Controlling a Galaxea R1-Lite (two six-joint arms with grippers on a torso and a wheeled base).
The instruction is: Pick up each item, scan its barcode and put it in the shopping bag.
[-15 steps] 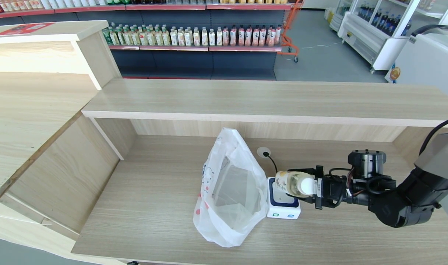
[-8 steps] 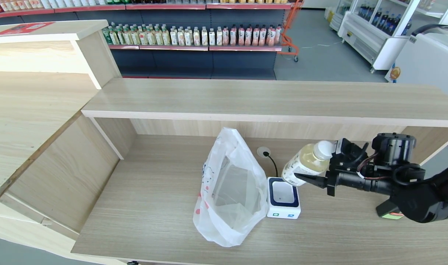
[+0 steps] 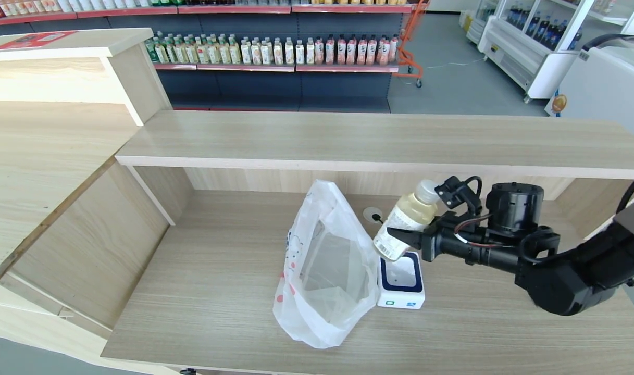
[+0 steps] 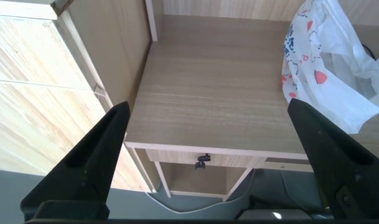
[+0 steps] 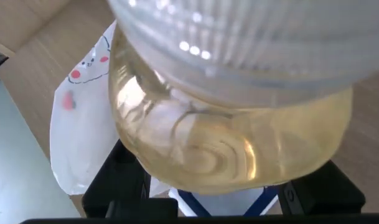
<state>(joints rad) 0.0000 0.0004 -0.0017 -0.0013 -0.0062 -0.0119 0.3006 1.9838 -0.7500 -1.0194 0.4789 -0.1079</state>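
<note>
Bottle (image 3: 408, 221), clamped in the right fingers (image 3: 405, 237), hides the scanner (image 3: 400, 285)'s far corner

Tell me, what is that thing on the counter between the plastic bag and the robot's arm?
A small white scanner with a dark window, close beside the bag, seen in the head view. The held bottle hangs above it.

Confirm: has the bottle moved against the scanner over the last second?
Yes. Held in the right gripper, the bottle rose off the scanner, swung right, then came back left; its base now hangs over the scanner's far edge.
</note>
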